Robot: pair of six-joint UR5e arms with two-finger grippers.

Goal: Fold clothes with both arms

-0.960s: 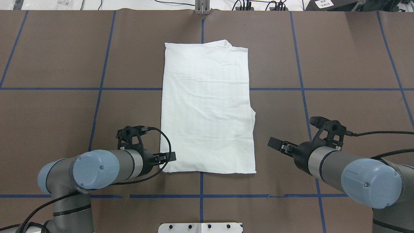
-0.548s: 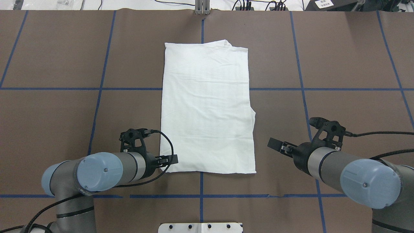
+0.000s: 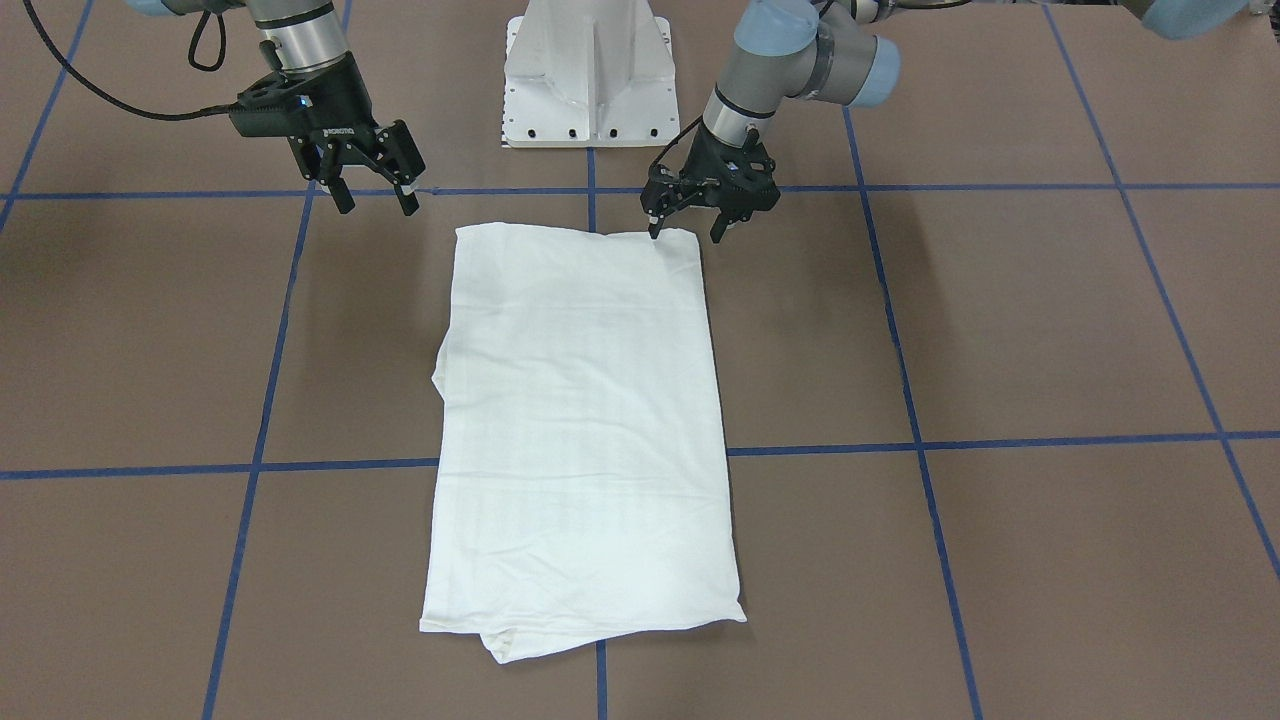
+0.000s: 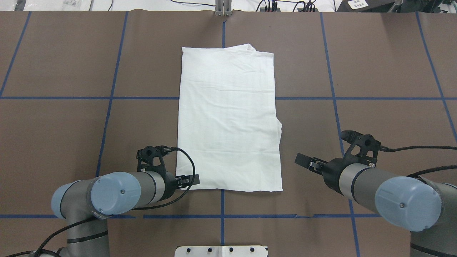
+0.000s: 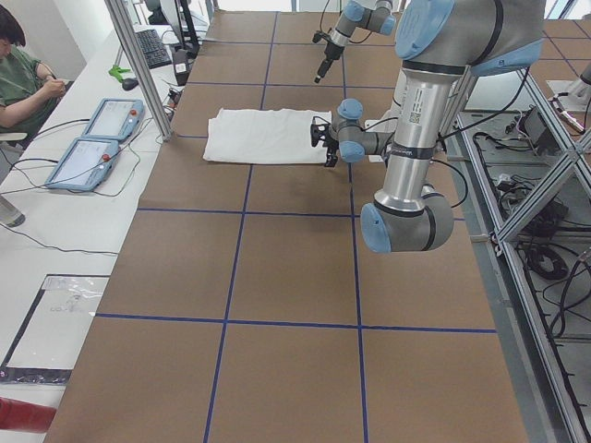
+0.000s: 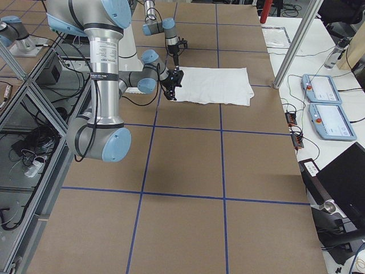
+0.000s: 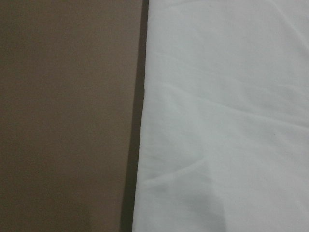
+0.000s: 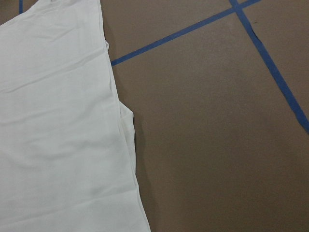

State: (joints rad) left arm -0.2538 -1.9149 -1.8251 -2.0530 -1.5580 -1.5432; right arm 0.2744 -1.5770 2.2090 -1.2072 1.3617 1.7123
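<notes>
The white T-shirt lies flat in the table's middle, folded into a long rectangle, with no text showing; it also shows in the front view. My left gripper is open and low at the shirt's near left corner. In the front view one fingertip touches the shirt's edge and the other stands off the cloth. My right gripper is open and empty, apart from the shirt's near right corner; it also shows in the front view. The left wrist view shows the shirt's edge.
The white metal pedestal stands at the robot's edge of the table, behind the shirt's near hem. Blue tape lines grid the brown table cover. An operator and two teach pendants are at the far side.
My left gripper has moved a little toward the robot and the right, reaching the shirt's near left corner. The right gripper and the shirt have not visibly moved.
</notes>
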